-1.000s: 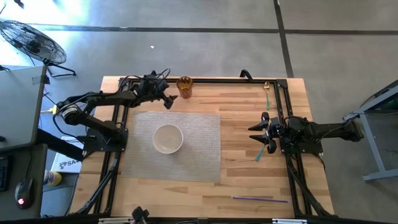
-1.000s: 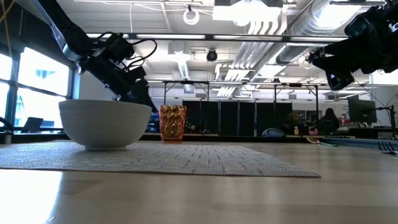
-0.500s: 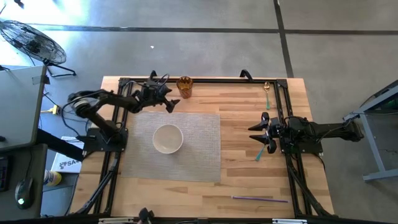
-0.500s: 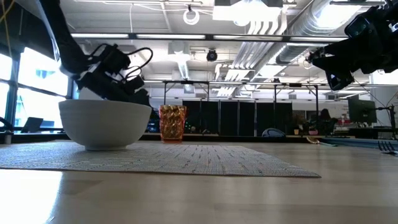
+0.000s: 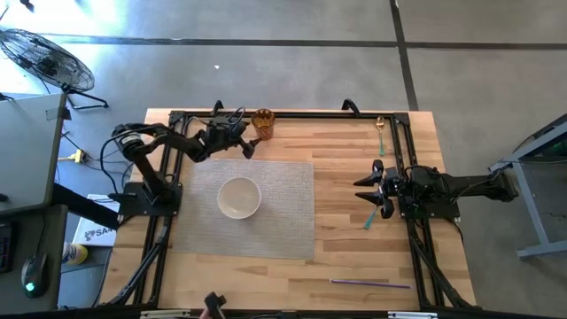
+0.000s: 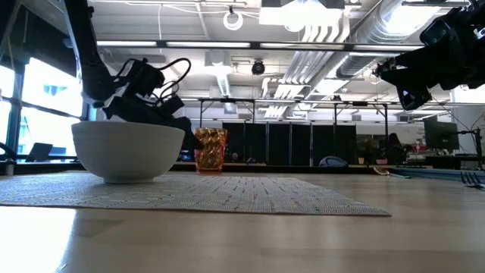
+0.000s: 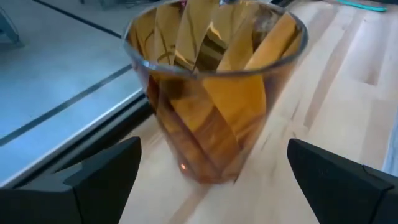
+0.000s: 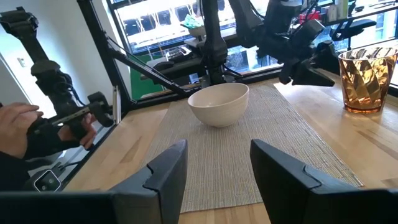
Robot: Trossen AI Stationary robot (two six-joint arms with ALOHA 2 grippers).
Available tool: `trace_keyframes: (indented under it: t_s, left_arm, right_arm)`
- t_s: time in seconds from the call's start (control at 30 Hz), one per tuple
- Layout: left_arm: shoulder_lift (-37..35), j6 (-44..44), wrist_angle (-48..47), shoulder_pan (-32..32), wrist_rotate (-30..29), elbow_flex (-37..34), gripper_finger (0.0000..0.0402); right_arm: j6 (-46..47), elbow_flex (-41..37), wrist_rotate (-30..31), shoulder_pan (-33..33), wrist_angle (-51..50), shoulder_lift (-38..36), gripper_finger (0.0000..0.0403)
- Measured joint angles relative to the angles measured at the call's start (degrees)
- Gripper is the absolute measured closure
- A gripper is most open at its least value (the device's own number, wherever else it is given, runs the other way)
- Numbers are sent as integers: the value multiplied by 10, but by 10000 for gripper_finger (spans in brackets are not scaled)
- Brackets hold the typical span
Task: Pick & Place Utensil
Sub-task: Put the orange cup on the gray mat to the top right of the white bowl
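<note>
Bright daylight is cast from the windows (image 8: 155, 28); the amber cup (image 7: 214, 87) is rendered slightly blurred.

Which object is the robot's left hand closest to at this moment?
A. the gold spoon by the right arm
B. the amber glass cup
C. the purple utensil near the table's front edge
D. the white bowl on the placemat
B: the left hand is open right beside the amber glass cup, and in the left wrist view the cup sits between its fingers.
</note>
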Motion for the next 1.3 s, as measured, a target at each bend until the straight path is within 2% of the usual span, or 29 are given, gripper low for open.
trace_keyframes:
  t_s: [0.2,0.37,0.77,0.9,1.13,1.3]
  left_arm:
    - [38,-3,-35,1,11,46,2]
    - [60,-3,-27,-3,15,65,2]
    - [111,4,90,-20,16,69,2]
    - [112,10,80,-28,7,90,2]
    - [116,16,-5,-36,5,143,2]
    - [124,17,-11,-38,9,149,2]
  right_arm:
    - [0,0,0,0,0,0,233]
    - [0,0,0,0,0,0,233]
    - [0,0,0,0,0,0,233]
    - [0,0,0,0,0,0,233]
    - [0,0,0,0,0,0,233]
    - [0,0,0,0,0,0,233]
